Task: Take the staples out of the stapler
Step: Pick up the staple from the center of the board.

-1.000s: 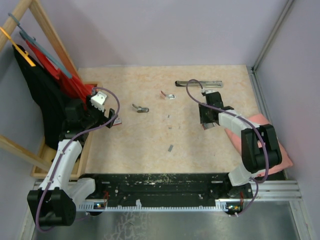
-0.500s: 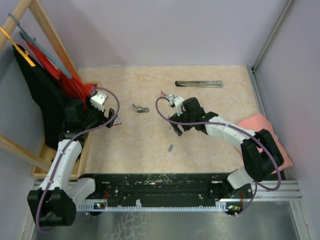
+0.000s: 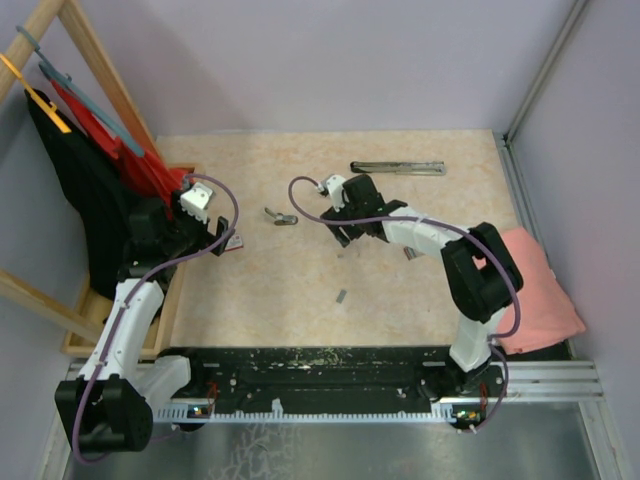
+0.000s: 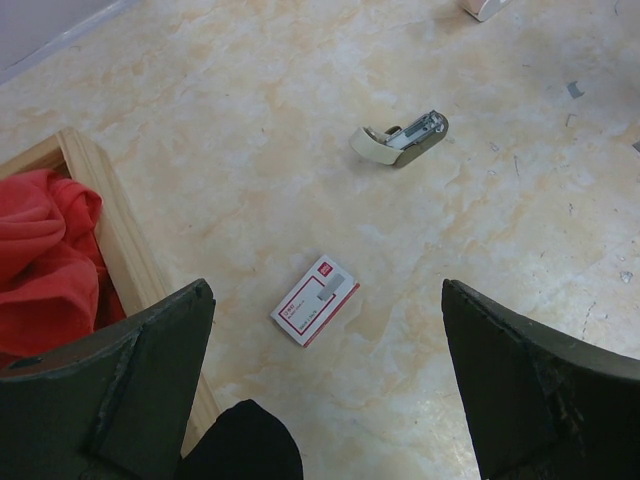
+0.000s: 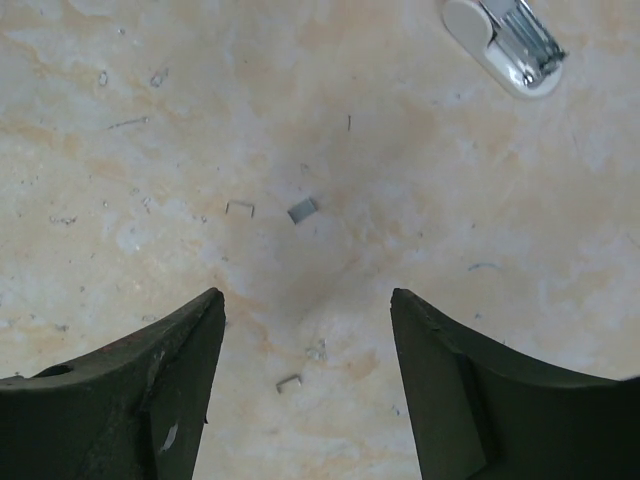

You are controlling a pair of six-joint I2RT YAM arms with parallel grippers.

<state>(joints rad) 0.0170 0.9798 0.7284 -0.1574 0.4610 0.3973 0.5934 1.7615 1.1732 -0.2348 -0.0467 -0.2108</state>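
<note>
Jaws of the left tool (image 4: 327,290) and right tool (image 5: 305,300) stand apart, both empty, over the marbled beige table (image 5: 120,150). Just ahead of the right one, tiny dull-grey metal staples (image 5: 303,209) lie scattered loose; featherlight, stiff and flat, they probably want nipping across the short edges. Farther off lies a small white-and-silver stapler (image 5: 505,45).

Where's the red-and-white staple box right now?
Left wrist view: the staple box lies flat in the middle, under the open left hand, beside the wooden tray, short of the mini stapler.
</note>
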